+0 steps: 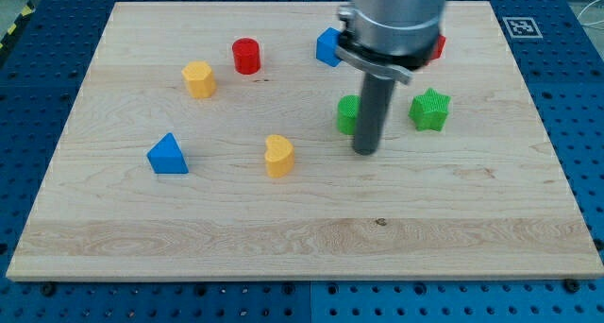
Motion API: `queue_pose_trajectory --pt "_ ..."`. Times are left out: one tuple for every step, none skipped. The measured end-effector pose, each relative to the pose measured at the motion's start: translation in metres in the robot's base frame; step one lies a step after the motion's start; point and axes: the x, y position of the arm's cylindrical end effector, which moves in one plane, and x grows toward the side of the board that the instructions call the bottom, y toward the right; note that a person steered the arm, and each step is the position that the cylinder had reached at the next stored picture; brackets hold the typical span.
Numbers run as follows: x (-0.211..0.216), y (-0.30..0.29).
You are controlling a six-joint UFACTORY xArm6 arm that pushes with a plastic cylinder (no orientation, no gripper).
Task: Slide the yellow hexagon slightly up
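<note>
The yellow hexagon (198,78) sits at the upper left of the wooden board (302,238). My tip (365,151) rests on the board right of centre, far to the right of and below the hexagon. It stands just below a green block (347,113) that the rod partly hides. A yellow heart-shaped block (278,156) lies to the tip's left.
A red cylinder (246,56) is right of the hexagon. A blue triangle (167,155) lies at the left. A blue block (327,46) and a red block (438,46) are partly hidden by the arm. A green star (430,110) is at the right.
</note>
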Motion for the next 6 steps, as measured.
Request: queue_pose_trajectory --pt "-0.005 -0.049" --pt "-0.005 -0.118" --pt "-0.027 -0.177" --pt "-0.054 -0.200" --pt "-0.060 -0.204" --pt "-0.083 -0.223"
